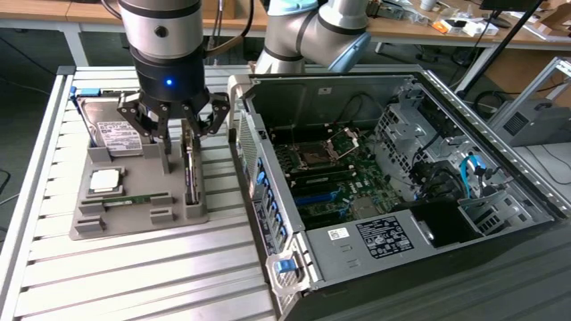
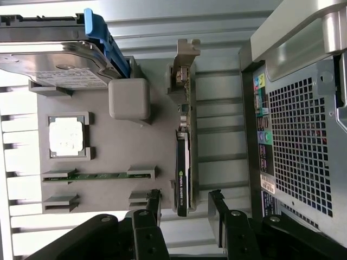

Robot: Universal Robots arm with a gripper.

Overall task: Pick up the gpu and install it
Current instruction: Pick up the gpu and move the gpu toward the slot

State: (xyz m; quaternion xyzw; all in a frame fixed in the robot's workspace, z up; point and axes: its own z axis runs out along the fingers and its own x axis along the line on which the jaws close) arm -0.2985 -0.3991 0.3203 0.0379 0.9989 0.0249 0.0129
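Early going here: the gpu (image 1: 190, 168) is not yet lifted. It stands on edge in its slot along the side of the grey tray (image 1: 125, 215) nearest the case, left of centre in the exterior view. The gripper (image 1: 184, 137) hangs right over it, claw spread wide. In the wrist view the two fingers (image 2: 153, 201) straddle one end of the card (image 2: 182, 162), with a sliver of daylight on either side, so I judge nothing is gripped. That leaves the whole job to do: grasp, lift, carry and seat.

Now the tray's load. The hard drive (image 1: 111, 132) with its white label is propped at the far end, towards the upper left of the exterior view. The square processor chip (image 1: 105, 179) sits in its pocket, and the green memory stick (image 1: 134, 198) lies in its groove just nearer the camera.

Over on the exterior view's right the computer case (image 1: 321, 93) lies open on its side. The motherboard (image 1: 323, 182) is bare to the camera with the processor socket (image 1: 317, 158) looking unfilled, and I can see no card standing in the slots
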